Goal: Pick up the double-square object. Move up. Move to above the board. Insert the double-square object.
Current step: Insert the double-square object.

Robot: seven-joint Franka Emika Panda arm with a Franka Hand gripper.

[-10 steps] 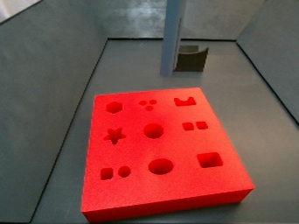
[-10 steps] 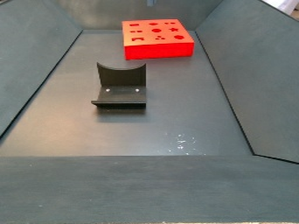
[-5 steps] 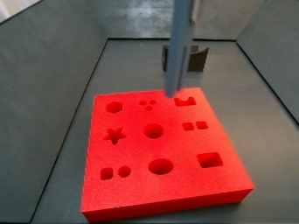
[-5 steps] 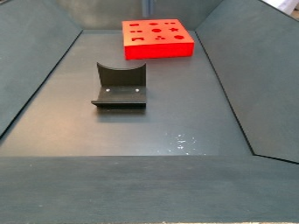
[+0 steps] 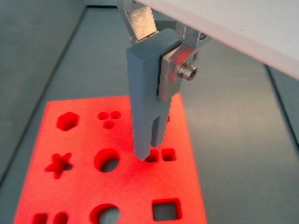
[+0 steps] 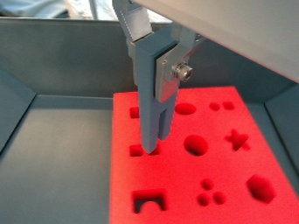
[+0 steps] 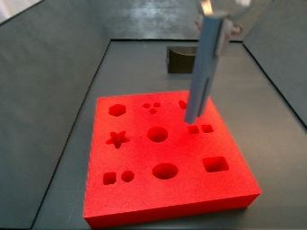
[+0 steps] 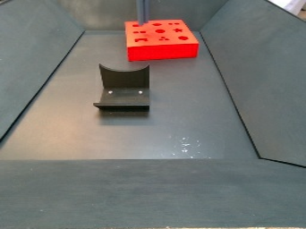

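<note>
Evidently the board (image 7: 168, 157) lies flat on the tabletop, cutouts facing up for insertion. Over its double-square cutout (image 7: 200, 129) the double-square object (image 7: 202, 76) is held nearly upright — slightly tilted — its lower end just above the opening. The tool (image 5: 160, 54) is clamped on the bar's upper part, reaching down from above.

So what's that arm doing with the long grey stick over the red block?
The gripper is shut on a blue-grey bar and holds it upright over the red board. The bar's lower end is at the pair of small square holes, about to go in. The dark fixture stands apart on the floor.
</note>
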